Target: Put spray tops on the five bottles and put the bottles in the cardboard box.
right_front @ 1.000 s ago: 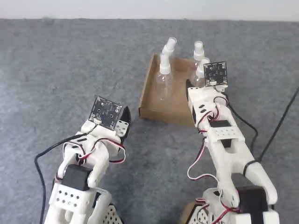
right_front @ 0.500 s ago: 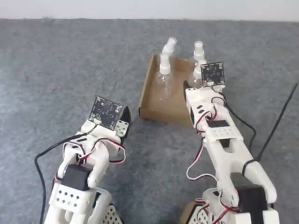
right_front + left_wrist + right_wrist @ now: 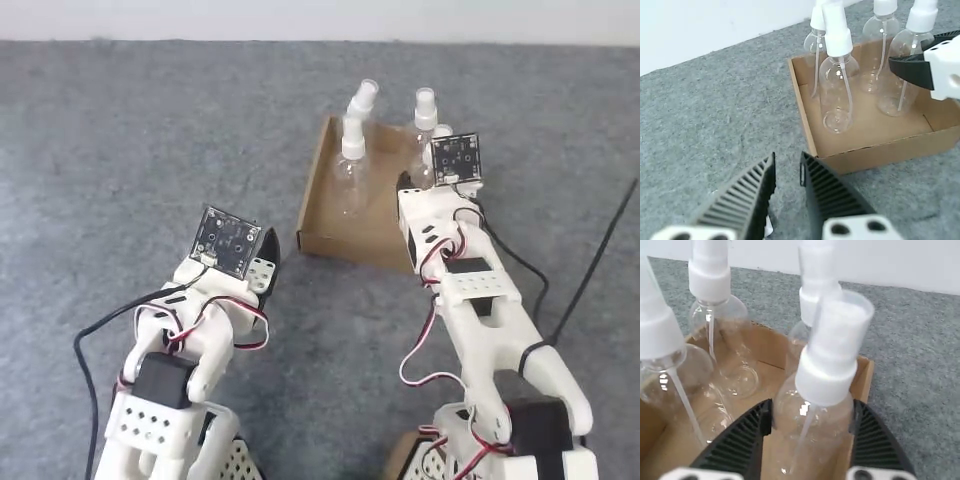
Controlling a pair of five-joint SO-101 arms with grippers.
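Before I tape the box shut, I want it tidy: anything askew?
Yes: the spray top at the cardboard box's far-left corner leans sideways; the other tops stand upright. The right tool is opening around one bottle.

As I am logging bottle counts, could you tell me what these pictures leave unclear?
High view: the wrist camera covers the right hand and most of its bottle.
Right wrist view: whether the hand presses that bottle.
Left wrist view: the edge cuts off several spray tops.
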